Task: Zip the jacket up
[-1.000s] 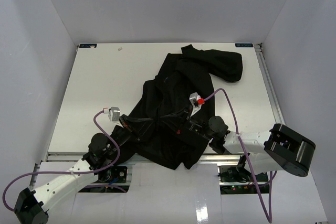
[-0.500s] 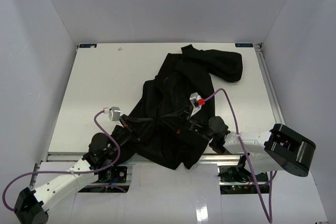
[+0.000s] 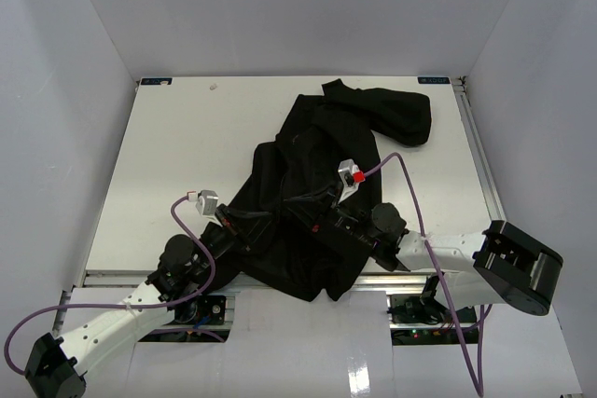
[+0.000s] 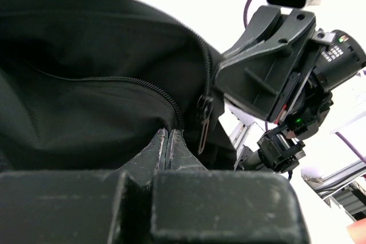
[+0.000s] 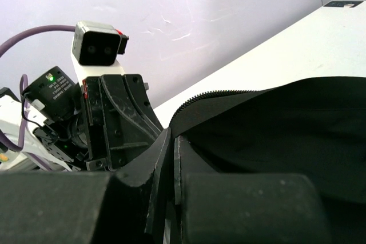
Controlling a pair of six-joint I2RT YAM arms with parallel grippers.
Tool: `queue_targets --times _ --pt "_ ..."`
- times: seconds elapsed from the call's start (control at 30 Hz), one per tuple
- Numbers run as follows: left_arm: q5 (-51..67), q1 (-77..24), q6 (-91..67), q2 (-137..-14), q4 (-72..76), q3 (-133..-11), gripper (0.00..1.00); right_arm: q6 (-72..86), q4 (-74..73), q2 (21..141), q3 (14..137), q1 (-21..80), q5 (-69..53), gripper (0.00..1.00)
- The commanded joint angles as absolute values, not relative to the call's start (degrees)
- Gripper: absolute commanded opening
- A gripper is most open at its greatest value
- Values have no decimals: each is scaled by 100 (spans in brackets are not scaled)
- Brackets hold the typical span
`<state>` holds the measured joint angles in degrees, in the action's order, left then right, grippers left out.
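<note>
The black jacket lies crumpled on the white table, its hem hanging over the near edge. My left gripper is shut on the jacket's zipper edge just below the slider and its hanging pull tab. My right gripper faces it from the right and is shut on the other zipper edge, where a row of teeth runs away from the fingers. The two grippers are close together, each showing in the other's wrist view.
White walls enclose the table on three sides. One sleeve is bunched at the back right. Purple cables loop over both arms. A metal rail runs along the near edge.
Both grippers have shifted slightly while keeping their hold; the right wrist has edged a little right and up, and the jacket fabric between them has barely moved.
</note>
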<state>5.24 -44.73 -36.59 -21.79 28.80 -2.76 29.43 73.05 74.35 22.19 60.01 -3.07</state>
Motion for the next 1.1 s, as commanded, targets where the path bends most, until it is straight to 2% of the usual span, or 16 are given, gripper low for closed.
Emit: queue_targets --times 0.0,0.23,0.4,0.67,1.07 --pt "554 -4474 -3569 -2085 2805 -467 0 2821 8493 7336 2528 6020 -314 8" --pt "160 -4474 -3668 -1857 2330 -609 0 2718 8259 7131 2256 6017 -491 8" --pt "-353 -4474 -3757 -1648 1862 -800 0 2626 8145 6761 2024 5832 -1297 8" --pt "144 -4474 -3841 -1439 1940 -820 0 2867 8502 6949 2224 5560 -2429 8" --pt "380 -4474 -3858 -785 2209 -549 0 2852 9055 7540 2460 5561 -2562 8"
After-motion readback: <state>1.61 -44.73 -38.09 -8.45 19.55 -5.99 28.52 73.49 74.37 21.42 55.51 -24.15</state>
